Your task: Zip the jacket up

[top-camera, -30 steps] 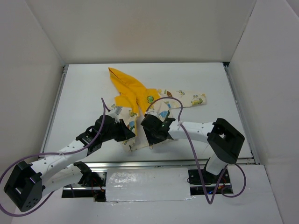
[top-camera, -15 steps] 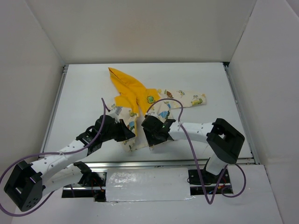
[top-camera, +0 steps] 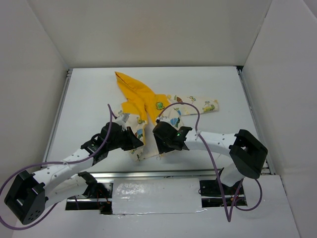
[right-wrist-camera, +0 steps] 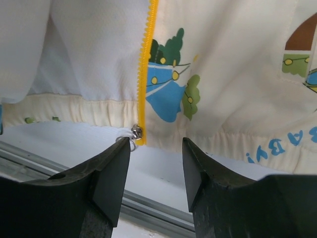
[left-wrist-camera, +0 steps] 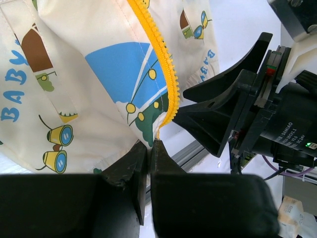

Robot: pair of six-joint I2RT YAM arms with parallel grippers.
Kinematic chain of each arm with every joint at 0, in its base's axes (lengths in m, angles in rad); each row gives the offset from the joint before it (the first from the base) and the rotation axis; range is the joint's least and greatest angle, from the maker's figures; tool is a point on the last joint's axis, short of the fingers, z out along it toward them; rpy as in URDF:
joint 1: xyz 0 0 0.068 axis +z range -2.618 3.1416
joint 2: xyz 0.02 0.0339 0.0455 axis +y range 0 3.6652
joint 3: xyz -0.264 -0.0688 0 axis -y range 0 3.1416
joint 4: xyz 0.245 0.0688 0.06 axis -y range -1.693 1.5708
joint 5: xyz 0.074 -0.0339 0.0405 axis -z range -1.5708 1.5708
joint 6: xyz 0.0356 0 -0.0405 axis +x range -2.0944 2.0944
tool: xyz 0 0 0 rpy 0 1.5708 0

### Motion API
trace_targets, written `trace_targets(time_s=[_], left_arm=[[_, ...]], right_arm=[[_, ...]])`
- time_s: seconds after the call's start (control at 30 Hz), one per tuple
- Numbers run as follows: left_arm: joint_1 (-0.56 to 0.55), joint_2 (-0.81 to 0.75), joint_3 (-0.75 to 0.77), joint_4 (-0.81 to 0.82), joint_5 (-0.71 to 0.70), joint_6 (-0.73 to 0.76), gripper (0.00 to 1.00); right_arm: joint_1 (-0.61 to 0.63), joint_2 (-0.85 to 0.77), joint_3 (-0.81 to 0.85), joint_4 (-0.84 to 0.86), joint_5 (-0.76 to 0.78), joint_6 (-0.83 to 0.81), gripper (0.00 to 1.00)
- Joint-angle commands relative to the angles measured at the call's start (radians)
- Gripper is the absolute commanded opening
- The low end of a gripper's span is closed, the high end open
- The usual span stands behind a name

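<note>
Top external view: the jacket [top-camera: 171,116] lies on the white table [top-camera: 84,94], its bottom hem [right-wrist-camera: 237,139] nearest me. My left gripper [left-wrist-camera: 149,145] is pressed together, I think pinching the hem corner under the yellow zipper [left-wrist-camera: 166,74]. My right gripper [right-wrist-camera: 154,144] is half open just below the hem, beside the small metal slider [right-wrist-camera: 136,131]. Since a second ago the right arm's elbow [top-camera: 250,153] swung right; the jacket stayed. It is cream with cartoon pictures and a yellow hood [top-camera: 131,89].
</note>
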Motion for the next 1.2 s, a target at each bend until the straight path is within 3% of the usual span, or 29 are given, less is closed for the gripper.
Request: trace_targets(time_s=[0.0, 1.17], left_arm=[[0.007, -0.012, -0.006, 0.019, 0.013, 0.006, 0.00], [0.009, -0.002, -0.026, 0.037, 0.022, 0.009, 0.00]], right_arm=[[-0.006, -0.009, -0.018, -0.014, 0.048, 0.012, 0.53], [0.000, 0.083, 0.037, 0.006, 0.031, 0.021, 0.48]])
